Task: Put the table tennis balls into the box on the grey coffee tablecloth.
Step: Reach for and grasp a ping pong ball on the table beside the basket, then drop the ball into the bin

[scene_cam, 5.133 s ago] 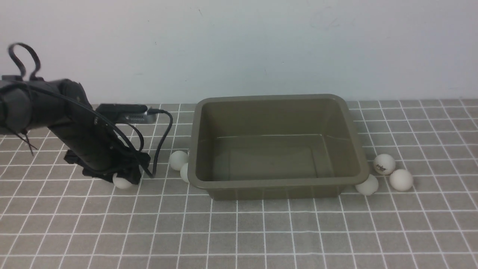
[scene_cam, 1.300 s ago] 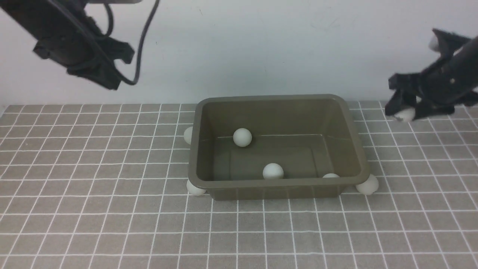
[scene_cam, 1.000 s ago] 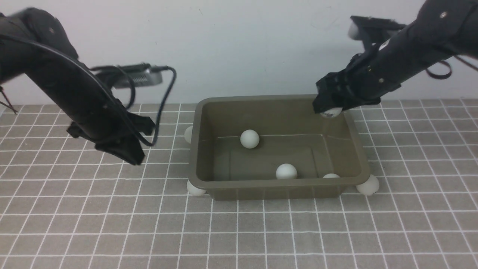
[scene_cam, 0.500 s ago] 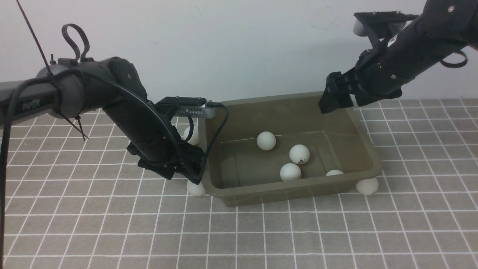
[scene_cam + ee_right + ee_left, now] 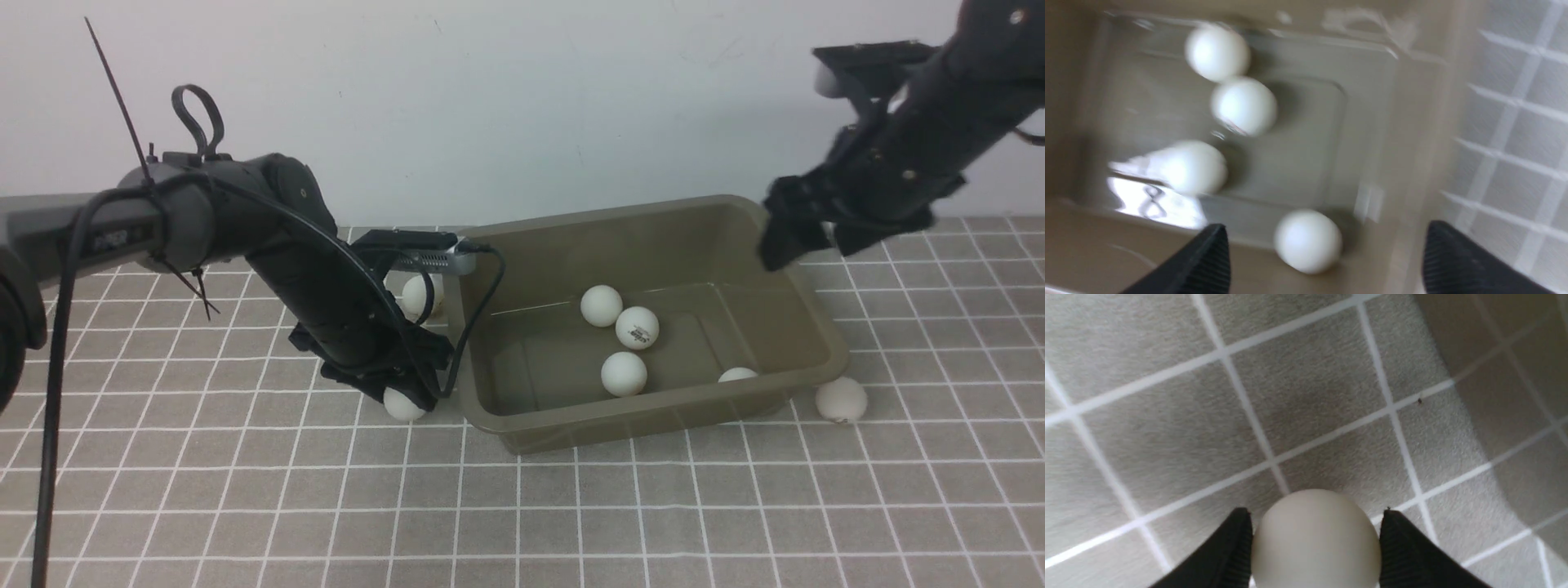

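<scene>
The olive-brown box sits skewed on the grey grid tablecloth. Several white balls lie inside it, among them one with a logo and one by the front wall. My left gripper is down on the cloth at the box's front left corner, shut on a ball held between both fingers. Another ball lies behind the left arm, and one lies right of the box. My right gripper hangs open and empty over the box's right side.
A white wall stands close behind the cloth. The left arm's cable hangs beside the box's left wall. The right wrist view shows the box floor, blurred, and cloth beyond its wall.
The left gripper has closed on the ball by the box's front left corner and drawn it slightly left. The box has slid right, pushing the outside ball right. The right gripper moved right and lower.
</scene>
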